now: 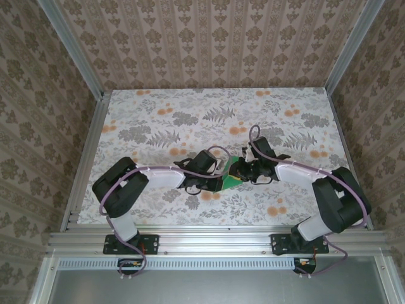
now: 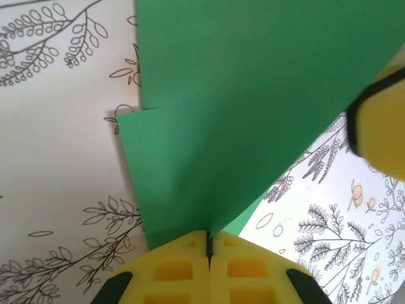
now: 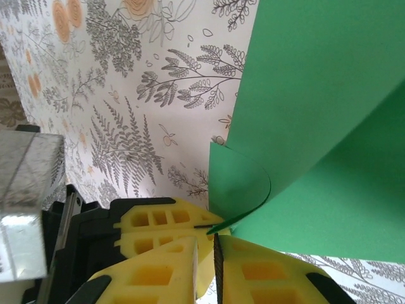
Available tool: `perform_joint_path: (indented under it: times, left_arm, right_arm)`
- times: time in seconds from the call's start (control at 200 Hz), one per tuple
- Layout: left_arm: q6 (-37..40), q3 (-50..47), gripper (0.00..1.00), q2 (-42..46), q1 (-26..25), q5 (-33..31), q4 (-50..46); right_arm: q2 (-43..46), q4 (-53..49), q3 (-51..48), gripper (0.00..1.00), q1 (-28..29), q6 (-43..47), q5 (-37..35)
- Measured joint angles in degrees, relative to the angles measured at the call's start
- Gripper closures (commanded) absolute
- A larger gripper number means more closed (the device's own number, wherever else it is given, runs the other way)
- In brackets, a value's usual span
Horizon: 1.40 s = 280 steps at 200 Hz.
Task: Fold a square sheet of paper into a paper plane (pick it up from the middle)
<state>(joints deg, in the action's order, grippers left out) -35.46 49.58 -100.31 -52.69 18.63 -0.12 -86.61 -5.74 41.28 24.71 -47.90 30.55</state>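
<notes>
Floral table [image 1: 158, 114], patterned walls [image 1: 202, 38]: from above I see the left arm [image 1: 152, 176] and right arm [image 1: 304, 172] meeting mid-table over the folded green paper [image 1: 229, 179]. My left wrist camera shows the left gripper [image 2: 207, 244] pinched shut on the paper's edge. The right wrist camera shows the right gripper [image 3: 205, 253], jaws a slit apart beside the sheet, grip impossible to tell.

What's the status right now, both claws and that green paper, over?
Status: left gripper shut on the green paper. The right gripper nearly closed at the paper's edge, grip unclear. Paper partly folded, layers overlapping. Nothing in the way.
</notes>
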Motion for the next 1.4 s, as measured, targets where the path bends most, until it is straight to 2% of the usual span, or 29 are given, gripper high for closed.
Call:
perform_joint_path:
  times: [0.135,0.335,0.715,0.96,1.28,1.4]
  left_arm:
    - [-0.57,-0.02,0.93,0.00,0.35,1.38,0.39]
    - [-0.96,-0.02,0.80,0.00,0.42,1.73,0.33]
    - [-0.74,-0.04,0.77,0.00,0.39,1.07,-1.14]
    - [0.57,-0.02,0.67,0.83,0.22,-0.02,-1.97]
    - [2.73,0.66,0.68,1.55,-0.50,-2.58,-5.25]
    - [3.37,1.20,0.73,1.55,-0.87,-3.74,-6.60]
  right_arm:
    - [-2.64,1.51,0.94,0.85,0.11,-0.02,0.50]
    - [-5.03,2.78,1.92,0.86,0.11,-0.02,0.57]
    - [-6.69,2.82,2.84,0.87,0.11,-0.02,0.50]
    - [-6.91,2.75,3.23,0.87,0.11,-0.02,0.33]
    - [-7.15,2.75,4.04,0.87,0.11,-0.02,0.31]
    - [-7.43,2.75,4.07,0.87,0.11,-0.02,0.31]
